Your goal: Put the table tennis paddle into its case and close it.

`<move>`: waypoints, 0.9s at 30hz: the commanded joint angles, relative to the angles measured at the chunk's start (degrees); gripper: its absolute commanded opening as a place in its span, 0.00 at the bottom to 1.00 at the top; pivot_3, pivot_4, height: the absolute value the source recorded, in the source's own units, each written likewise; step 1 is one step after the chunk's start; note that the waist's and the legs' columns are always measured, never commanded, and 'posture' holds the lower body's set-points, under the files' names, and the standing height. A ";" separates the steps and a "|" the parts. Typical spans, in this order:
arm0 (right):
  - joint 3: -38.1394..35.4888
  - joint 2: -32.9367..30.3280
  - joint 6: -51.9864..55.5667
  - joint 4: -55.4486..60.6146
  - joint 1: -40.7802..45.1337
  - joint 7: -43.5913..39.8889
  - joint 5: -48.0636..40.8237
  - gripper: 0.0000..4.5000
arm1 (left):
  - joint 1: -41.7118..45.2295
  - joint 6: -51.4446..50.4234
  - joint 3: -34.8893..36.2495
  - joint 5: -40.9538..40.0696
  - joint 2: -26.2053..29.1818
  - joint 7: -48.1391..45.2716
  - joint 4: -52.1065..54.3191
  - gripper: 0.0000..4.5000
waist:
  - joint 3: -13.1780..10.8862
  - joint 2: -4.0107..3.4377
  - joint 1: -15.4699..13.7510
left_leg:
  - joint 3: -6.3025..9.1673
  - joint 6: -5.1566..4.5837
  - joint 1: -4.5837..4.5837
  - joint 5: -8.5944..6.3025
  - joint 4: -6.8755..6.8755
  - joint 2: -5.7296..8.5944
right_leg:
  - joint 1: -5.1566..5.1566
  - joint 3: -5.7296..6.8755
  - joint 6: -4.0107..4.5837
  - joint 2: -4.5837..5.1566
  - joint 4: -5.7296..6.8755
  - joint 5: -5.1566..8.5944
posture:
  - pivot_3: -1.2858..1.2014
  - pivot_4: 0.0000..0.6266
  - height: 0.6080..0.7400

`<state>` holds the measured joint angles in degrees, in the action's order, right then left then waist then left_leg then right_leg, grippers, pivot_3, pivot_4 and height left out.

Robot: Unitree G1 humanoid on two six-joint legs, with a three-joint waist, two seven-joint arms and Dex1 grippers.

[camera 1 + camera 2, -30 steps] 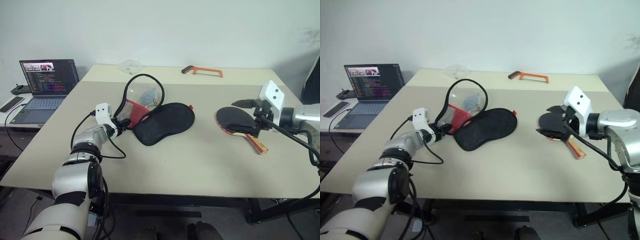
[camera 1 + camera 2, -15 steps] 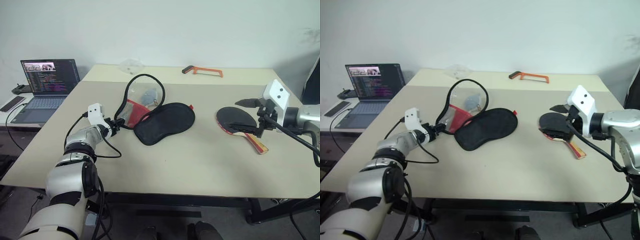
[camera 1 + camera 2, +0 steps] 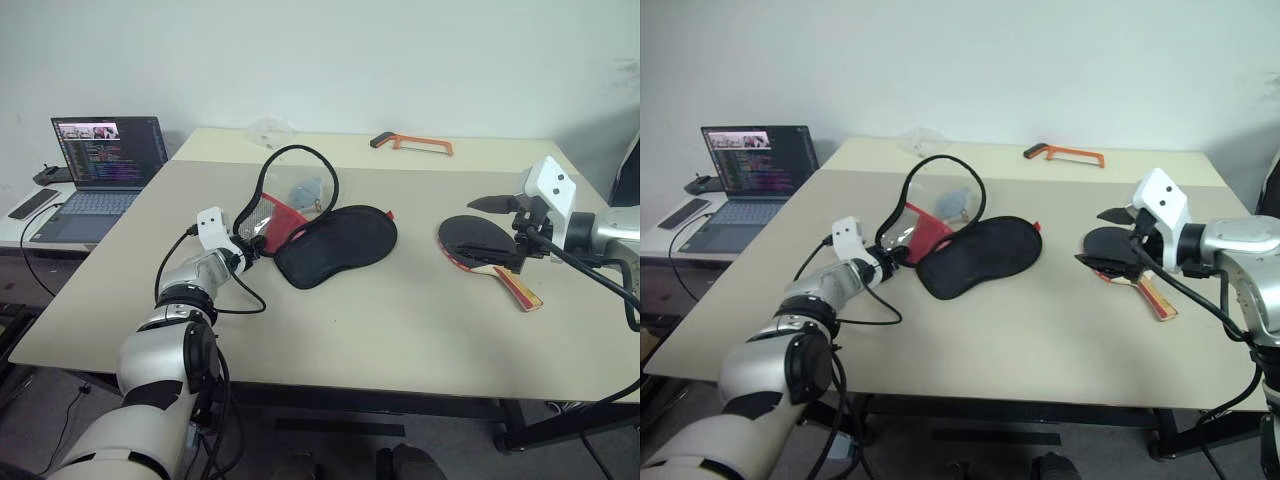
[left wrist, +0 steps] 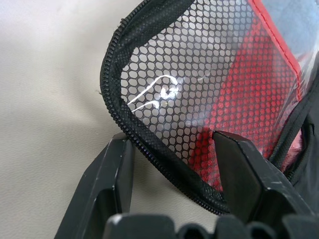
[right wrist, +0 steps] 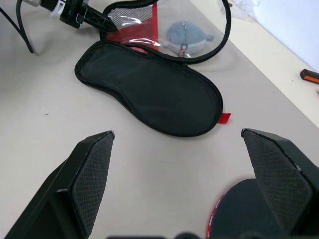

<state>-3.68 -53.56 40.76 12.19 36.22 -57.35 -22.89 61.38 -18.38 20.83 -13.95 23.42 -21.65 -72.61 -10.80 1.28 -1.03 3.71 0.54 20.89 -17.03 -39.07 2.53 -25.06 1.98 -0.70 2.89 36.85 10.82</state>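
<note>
Paddle point(image 3: 482, 241) lies flat on counter point(image 3: 400, 320), blade just under wide-open, empty R jaws point(image 3: 508, 232). Case point(image 3: 335, 244) lies mid-counter, unzipped, mesh flap point(image 4: 199, 89) raised; L jaws point(image 3: 252, 251) straddle flap's zip edge, part-closed, fingers point(image 4: 112, 184) either side — grip unclear.

I am viewing the case point(image 3: 335, 244) lying mid-table point(image 3: 400, 330), the paddle point(image 3: 480, 240) lying to its right, the hacksaw point(image 3: 410, 143) sitting behind both, and the laptop point(image 3: 100, 165) standing beside the table's left edge.
</note>
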 commanded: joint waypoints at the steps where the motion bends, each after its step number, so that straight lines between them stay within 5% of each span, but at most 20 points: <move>1: -1.21 -0.19 -0.88 0.81 0.78 0.52 -0.40 1.00 | 0.70 -0.66 0.73 -1.49 -1.48 -2.11 1.01 0.31 | 0.00 0.00 -0.15 | 0.00 0.00 0.00 0.00 0.00 0.00 | 0.00 0.00 0.00 0.00 0.00 0.00 | 0.52 0.24 1.00; 5: -1.33 -0.18 -0.87 0.85 0.82 0.67 -0.43 1.00 | 0.54 1.03 2.08 -3.24 -3.52 -0.21 3.48 0.00 | 0.00 0.01 -0.17 | -0.01 0.01 0.02 0.01 0.01 0.00 | -0.02 0.00 0.00 0.00 -0.01 0.00 | 0.52 0.24 1.00; 18: -2.78 -1.12 -0.46 2.57 -1.35 1.43 -1.31 1.00 | -13.17 -1.85 0.43 -7.22 -27.76 22.67 44.09 0.00 | -0.05 0.08 -0.30 | -0.02 0.08 0.05 0.03 0.03 -0.01 | -0.02 -0.23 0.00 0.05 -0.06 -0.01 | 0.52 0.24 1.00; 27: -3.12 -2.16 -0.07 2.98 -1.61 1.14 -1.79 1.00 | -15.34 7.83 -2.68 -1.42 -32.76 36.47 47.79 0.00 | -0.08 0.14 -0.28 | -0.46 0.02 -0.11 0.04 0.01 -0.08 | 0.00 -0.77 -0.30 -0.20 -0.05 0.14 | 0.52 0.24 1.00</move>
<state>-4.48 -54.59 40.82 13.35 34.22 -56.19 -23.94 46.40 -13.89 18.83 -16.95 -7.04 11.59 -27.88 -10.88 1.42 -1.31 3.20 0.55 20.77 -16.99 -39.06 2.44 -25.07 1.14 -1.02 2.69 36.80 10.95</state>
